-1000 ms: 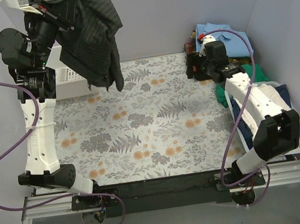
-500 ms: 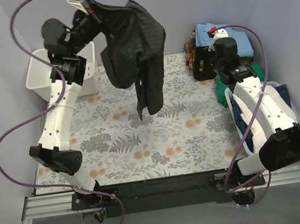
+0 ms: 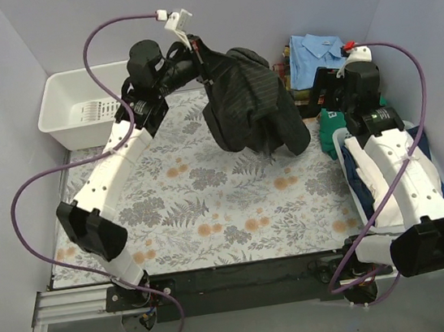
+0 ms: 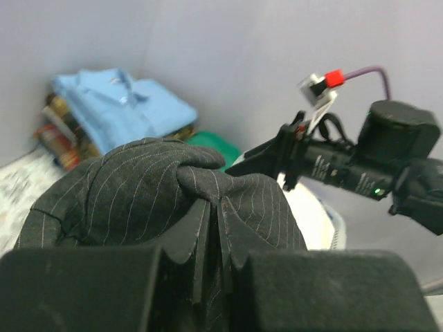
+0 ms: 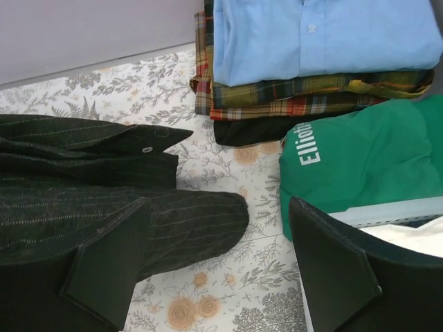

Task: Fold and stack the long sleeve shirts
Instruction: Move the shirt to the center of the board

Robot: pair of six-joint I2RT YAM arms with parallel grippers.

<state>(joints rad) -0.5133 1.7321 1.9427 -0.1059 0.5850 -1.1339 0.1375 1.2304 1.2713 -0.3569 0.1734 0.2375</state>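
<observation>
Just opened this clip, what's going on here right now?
The left gripper is shut on a bunched black pinstriped shirt, holding it up over the far middle of the floral table. The shirt's lower folds look to be touching the surface. The right gripper is open and empty just to the right of it, near a stack in the far right corner: a folded light blue shirt on top of plaid shirts. The black shirt is not yet spread or folded.

Passage is left over the near table [image 3: 212, 216]; the far centre is blocked by the hanging pinstriped shirt [image 3: 252, 113], the left corner by a white basket [image 3: 58, 114], the right by folded shirts [image 3: 317, 49].
</observation>
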